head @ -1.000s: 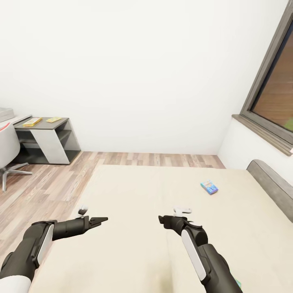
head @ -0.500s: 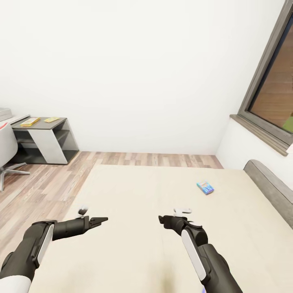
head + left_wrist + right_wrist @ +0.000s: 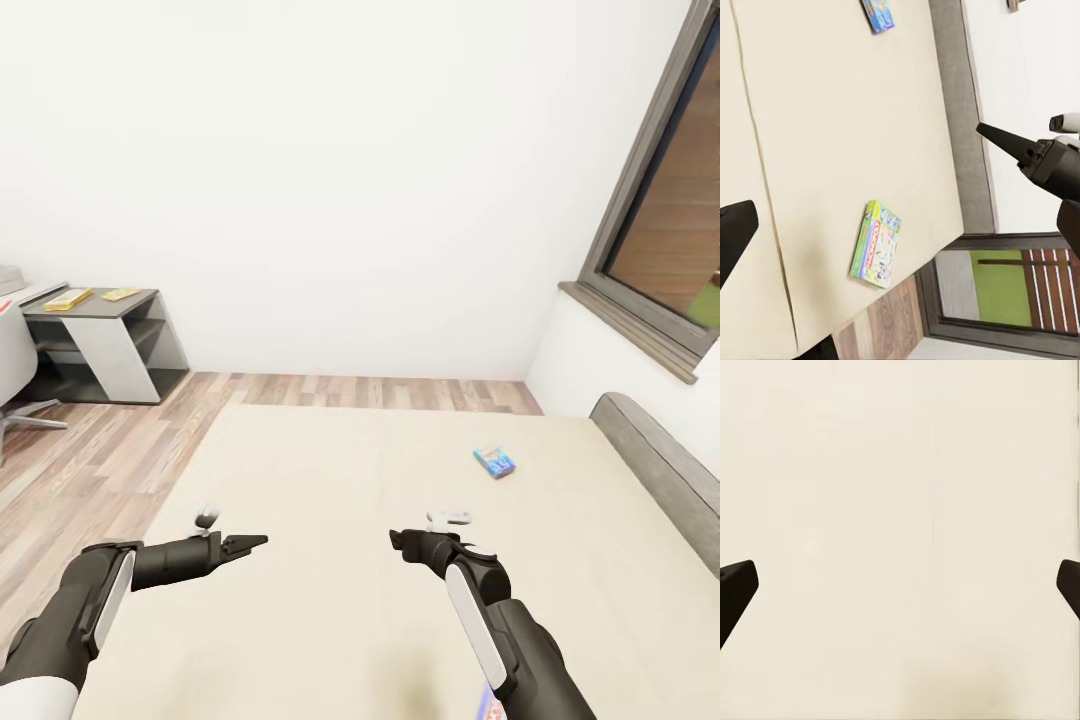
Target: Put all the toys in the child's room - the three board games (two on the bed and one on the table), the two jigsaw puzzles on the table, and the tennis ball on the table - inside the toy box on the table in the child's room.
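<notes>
matt beige cloth bed [image 3: 330, 500]; wood-plank floor [image 3: 90, 450]; glossy printed board game [image 3: 494, 461].

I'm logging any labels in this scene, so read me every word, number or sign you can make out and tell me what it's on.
Only one word can be read in these pictures.
Blue board game on the bed: printed lid, too small to read.
Green-edged board game near the bed's edge: the lid reads "MONOPOLY".
Two yellow flat boxes on the table: too far and small to read.
</notes>
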{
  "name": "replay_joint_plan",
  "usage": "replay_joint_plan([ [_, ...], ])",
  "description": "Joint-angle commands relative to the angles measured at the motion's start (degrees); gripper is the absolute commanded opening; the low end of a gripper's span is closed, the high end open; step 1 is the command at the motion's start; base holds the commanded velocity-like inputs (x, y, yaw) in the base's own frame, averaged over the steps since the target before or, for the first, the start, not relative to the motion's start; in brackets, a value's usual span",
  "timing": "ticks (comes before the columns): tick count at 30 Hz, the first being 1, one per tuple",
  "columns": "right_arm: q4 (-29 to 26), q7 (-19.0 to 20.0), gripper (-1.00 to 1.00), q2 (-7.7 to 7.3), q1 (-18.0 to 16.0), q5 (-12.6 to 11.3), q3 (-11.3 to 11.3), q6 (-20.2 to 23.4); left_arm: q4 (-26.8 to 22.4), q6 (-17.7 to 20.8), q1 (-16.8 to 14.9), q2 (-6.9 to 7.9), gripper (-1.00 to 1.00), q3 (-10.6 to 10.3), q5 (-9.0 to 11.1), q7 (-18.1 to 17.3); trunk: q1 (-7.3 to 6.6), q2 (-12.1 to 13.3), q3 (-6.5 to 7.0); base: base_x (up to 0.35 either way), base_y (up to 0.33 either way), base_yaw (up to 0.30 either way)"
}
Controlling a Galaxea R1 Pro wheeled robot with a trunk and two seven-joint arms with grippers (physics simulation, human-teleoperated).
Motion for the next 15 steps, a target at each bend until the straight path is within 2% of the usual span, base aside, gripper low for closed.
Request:
replay_joint_plan([
  [1,-0.06,-0.54,1.00,-0.01,-0.05,-0.60,0.07,0.18,-0.03,0.58,-0.05,-0.01,1.00,0.05,-0.04,-0.22,0.03,-0.12,-0.12,0.000,-0.104,0.000],
  [15,-0.06,-0.54,1.00,-0.01,-0.05,-0.62,0.07,0.18,-0.03,0.55,-0.05,-0.01,1.00,0.05,-0.04,-0.22,0.03,-0.12,-0.12,0.000,-0.057,0.000],
])
